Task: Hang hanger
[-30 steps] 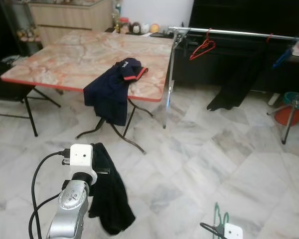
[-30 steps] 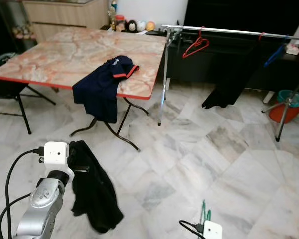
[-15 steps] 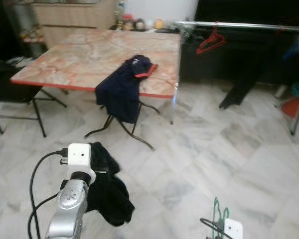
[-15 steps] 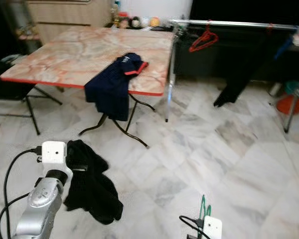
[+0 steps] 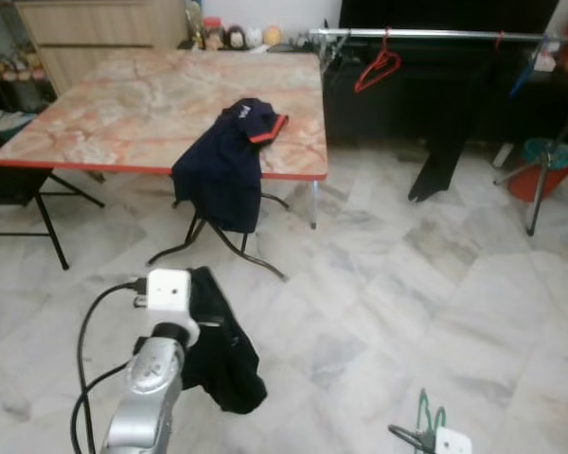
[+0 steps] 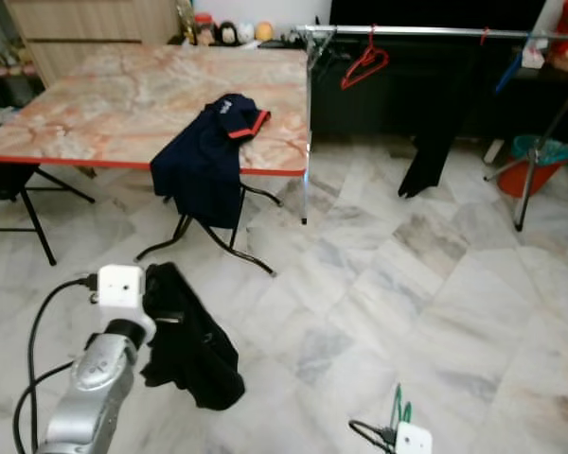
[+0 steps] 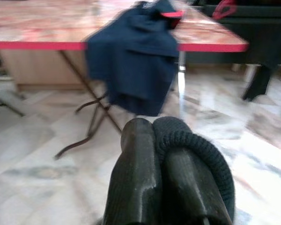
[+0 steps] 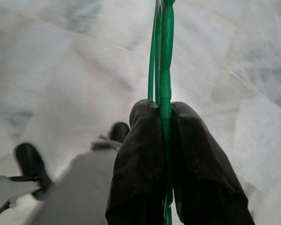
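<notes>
The right gripper [image 8: 165, 140] is clamped on a green hanger [image 8: 163, 56], its two black fingers pinching the thin rod between them; in the head views the hanger [image 5: 428, 416] sits low at the robot's right, over the pale marble floor [image 5: 426, 284]. The hanger looks like slim plastic or coated wire, so it should be light and fairly stiff, though springy enough to twist in a pinch and smooth enough to slide; a hold on a straight stretch near the hook would probably keep the hook free to catch a rail. Which part of the hanger is actually gripped cannot be told from the wrist view, since the rod runs out of frame both ways. The left gripper [image 7: 171, 140] is closed on a black garment [image 5: 222, 350], a soft knitted fabric folded over one finger and drooping limp below the silver arm [image 5: 151, 397]. Well ahead stands a metal clothes rail [image 5: 435, 34], a smooth silver bar carrying a red hanger [image 5: 377, 68] and a long dark garment [image 5: 445, 132] that hangs to the floor. Near it is a folding table [image 5: 123, 113] with a glossy pinkish marble-patterned top, red edge and thin dark legs; a navy shirt [image 5: 229, 161] with a red collar trim is draped over its front edge. An orange bucket [image 5: 540, 175] sits by the rail's far stand.
</notes>
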